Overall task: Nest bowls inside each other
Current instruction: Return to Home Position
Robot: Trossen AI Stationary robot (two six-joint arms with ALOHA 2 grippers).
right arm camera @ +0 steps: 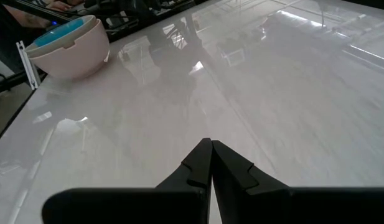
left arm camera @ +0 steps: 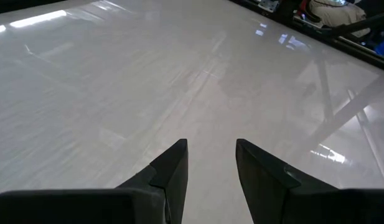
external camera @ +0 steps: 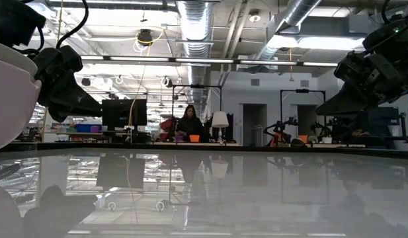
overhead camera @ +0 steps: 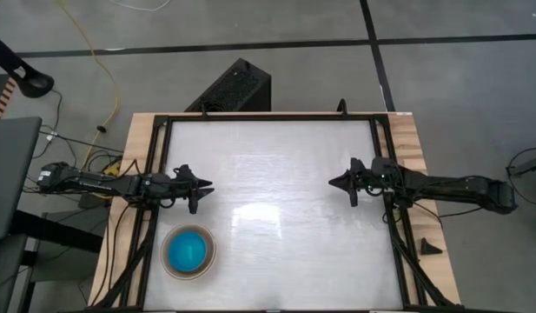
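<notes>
The bowls (overhead camera: pixel 188 252) stand nested in one stack near the table's front left corner, base on the tabletop. The outer bowl is pale pink and the inside shows light blue and teal. The stack also shows in the right wrist view as bowls (right arm camera: pixel 70 43), and the outer bowl's pale pink wall (external camera: pixel 8 99) fills the low view's left edge. My left gripper (overhead camera: pixel 205 185) hovers open at the table's left side, just beyond the stack, with nothing between its fingers (left arm camera: pixel 173 168). My right gripper (overhead camera: pixel 335 183) hovers nearly shut at the table's right side, far from the bowls.
A black frame rail (overhead camera: pixel 385 174) runs around the white tabletop. A small black wedge (overhead camera: pixel 430 247) lies on the wooden border at the right. A black box (overhead camera: pixel 234 87) stands beyond the far edge. A person (external camera: pixel 189 122) sits far off in the room.
</notes>
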